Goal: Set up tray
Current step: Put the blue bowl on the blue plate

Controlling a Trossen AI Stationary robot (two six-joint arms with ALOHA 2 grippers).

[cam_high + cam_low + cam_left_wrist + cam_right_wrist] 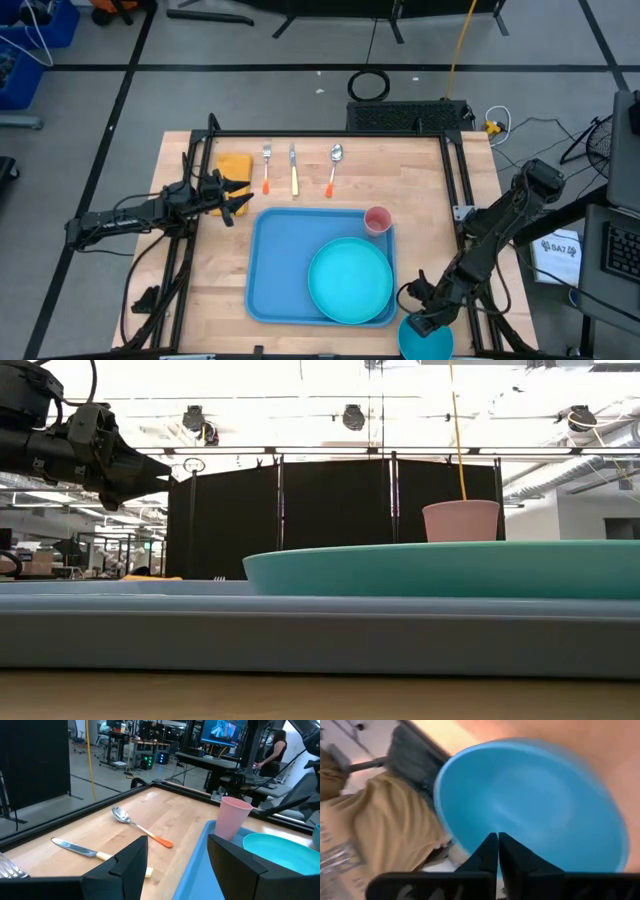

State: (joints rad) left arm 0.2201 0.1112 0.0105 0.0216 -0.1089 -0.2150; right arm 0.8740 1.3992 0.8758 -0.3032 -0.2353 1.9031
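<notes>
I see the tray lying flat on the wooden surface toward its near edge, carrying the teal plate and pink cup. My right claw is pinched shut on the rim of the blue bowl, right at the near-right corner. My left claw hangs open beside the tray's far-left corner, near the yellow sponge, bare wood below.

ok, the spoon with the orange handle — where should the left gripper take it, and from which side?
Grip the spoon on its orange handle, coming straight down from above. It lies flat on the table with its bowl pointing away from the tray, so only a top-down pinch across the narrow handle looks workable. The knife lies parallel close by; set the left gripper fingers across the handle carefully.
</notes>
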